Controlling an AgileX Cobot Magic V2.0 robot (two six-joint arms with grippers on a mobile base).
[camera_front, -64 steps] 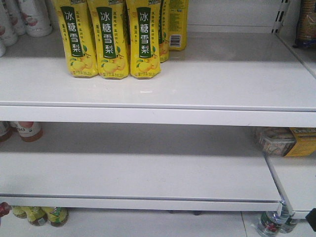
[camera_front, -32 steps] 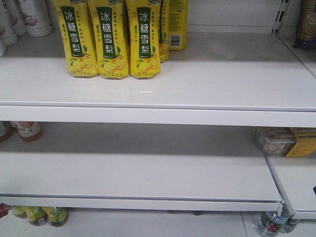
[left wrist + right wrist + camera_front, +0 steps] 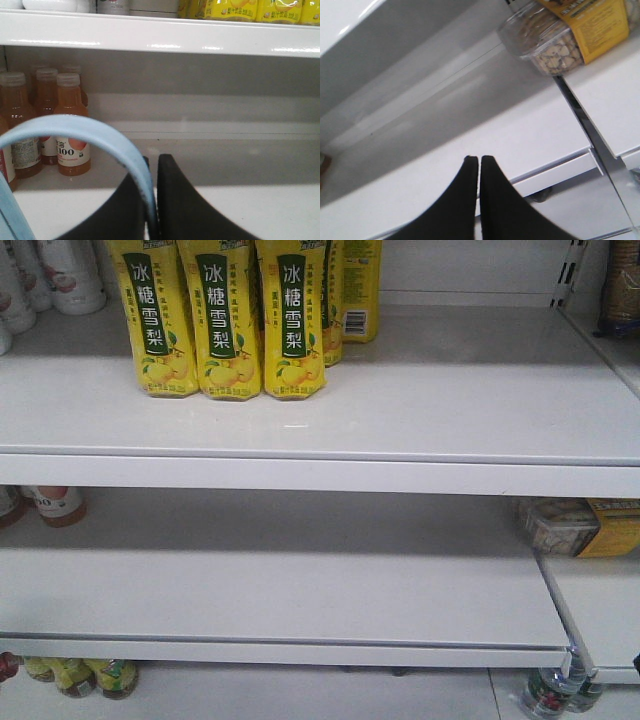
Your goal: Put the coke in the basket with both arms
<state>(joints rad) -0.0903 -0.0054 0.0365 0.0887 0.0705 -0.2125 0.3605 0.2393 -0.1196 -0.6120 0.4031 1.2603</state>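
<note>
Light-blue plastic of the basket handle (image 3: 80, 137) is clamped in the left tool (image 3: 151, 200). The right tool (image 3: 479, 165) is pressed together, empty, over the shelf (image 3: 485, 125). No coke is seen, so its bearing cannot be told.

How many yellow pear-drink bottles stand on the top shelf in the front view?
About 5 visible: three in a front row, two behind at right. More may be hidden behind.

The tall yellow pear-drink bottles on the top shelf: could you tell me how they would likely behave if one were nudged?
The yellow bottles look tall over narrow bases, so a high push would probably tip one. They stand packed together, so neighbours might brace it or topple too. The shelf looks smooth and glossy, so a low push might slide one.
</note>
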